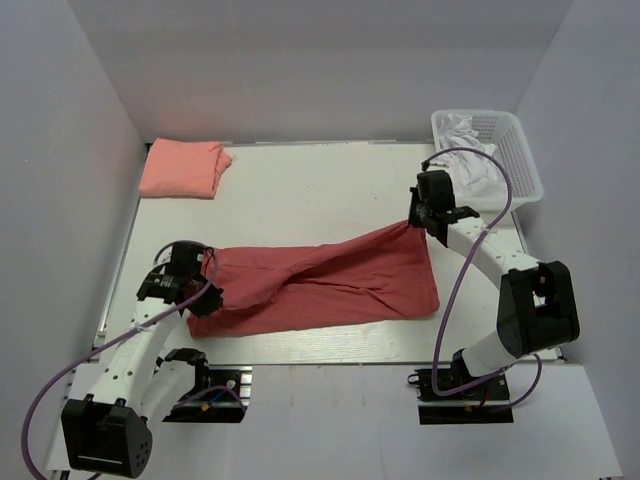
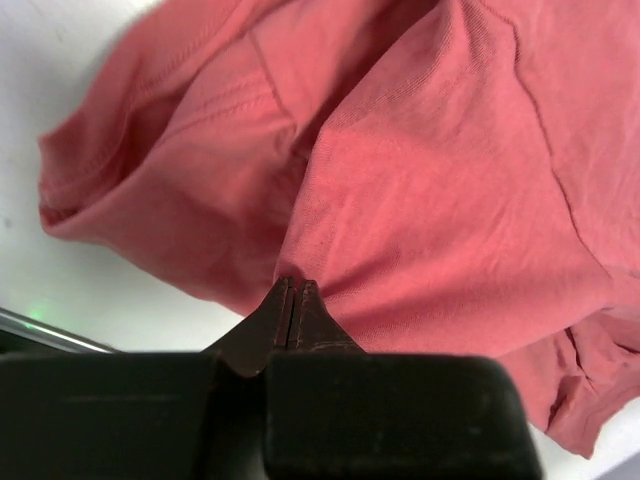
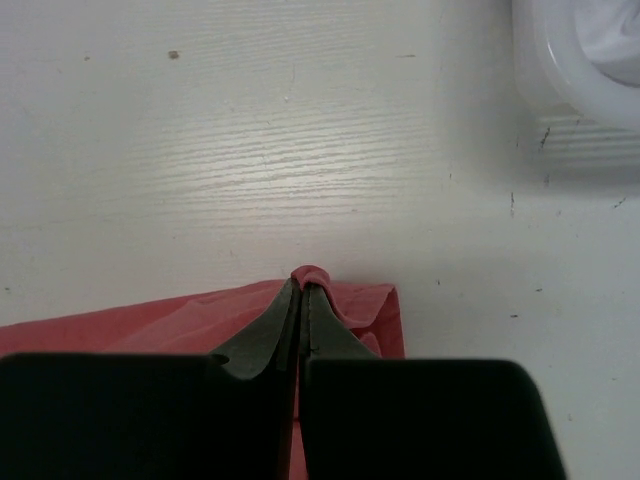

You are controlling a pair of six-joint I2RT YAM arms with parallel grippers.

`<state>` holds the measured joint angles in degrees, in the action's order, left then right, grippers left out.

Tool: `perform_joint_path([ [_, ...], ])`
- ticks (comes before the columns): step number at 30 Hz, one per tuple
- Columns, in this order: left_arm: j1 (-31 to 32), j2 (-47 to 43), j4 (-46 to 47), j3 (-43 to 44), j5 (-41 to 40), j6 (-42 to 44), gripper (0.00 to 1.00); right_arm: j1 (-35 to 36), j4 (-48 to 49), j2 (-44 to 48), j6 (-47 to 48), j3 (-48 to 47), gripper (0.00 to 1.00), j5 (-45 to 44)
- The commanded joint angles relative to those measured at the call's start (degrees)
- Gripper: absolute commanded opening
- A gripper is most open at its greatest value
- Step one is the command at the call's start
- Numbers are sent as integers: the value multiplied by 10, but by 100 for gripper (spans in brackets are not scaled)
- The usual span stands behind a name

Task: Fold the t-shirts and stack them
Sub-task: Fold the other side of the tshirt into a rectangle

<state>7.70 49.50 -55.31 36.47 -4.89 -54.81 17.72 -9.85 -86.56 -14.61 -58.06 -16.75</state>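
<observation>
On the white tabletop (image 1: 300, 190), a brick-red cotton t-shirt (image 1: 330, 285) lies stretched.
Clamping opposite ends, left gripper (image 1: 212, 292) and right gripper (image 1: 414, 224) spread it, probably for folding.

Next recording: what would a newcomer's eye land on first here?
The red shirt, stretched across the middle of the table, with the left gripper and right gripper each shut on one end of it. Then the folded pink shirt at the far-left corner, and the white basket at far right.
</observation>
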Motion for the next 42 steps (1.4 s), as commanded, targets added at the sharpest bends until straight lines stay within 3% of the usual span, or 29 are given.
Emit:
perform_joint_path([
  [1,2,-8,-11,-13,30,-25,0,-1,6,24,-10,28,0,-18],
  [3,2,-8,-11,-13,36,-25,10,-2,19,32,-13,47,0,-29],
  [4,2,-8,-19,-8,36,-25,23,-1,21,33,-16,52,0,-30],
  [7,2,-3,-33,4,36,-25,32,0,28,49,-40,87,0,-43],
  [8,2,-3,-39,4,30,-25,68,-1,27,53,-53,94,1,-46],
  [10,2,-9,-54,25,23,-25,99,-2,29,70,-73,126,1,-72],
  [11,2,-15,-59,33,13,-25,99,-4,28,84,-83,136,3,-93],
  [12,2,-20,-60,45,6,-25,99,-3,28,97,-102,155,12,-120],
  [13,2,-20,-60,57,-9,-25,99,-4,20,121,-118,177,89,-136],
  [20,2,6,18,83,-4,-13,99,-2,-24,171,-127,164,90,-171],
  [22,2,21,53,83,7,-1,99,-2,-23,191,-107,157,90,-138],
  [28,2,119,183,83,57,35,99,2,37,198,-41,142,90,104],
  [32,15,175,283,55,119,49,99,21,75,137,-34,139,90,204],
  [36,21,222,312,32,94,49,99,18,86,68,-57,139,90,290],
  [42,21,282,299,-35,69,41,99,0,114,32,-74,200,90,261],
])
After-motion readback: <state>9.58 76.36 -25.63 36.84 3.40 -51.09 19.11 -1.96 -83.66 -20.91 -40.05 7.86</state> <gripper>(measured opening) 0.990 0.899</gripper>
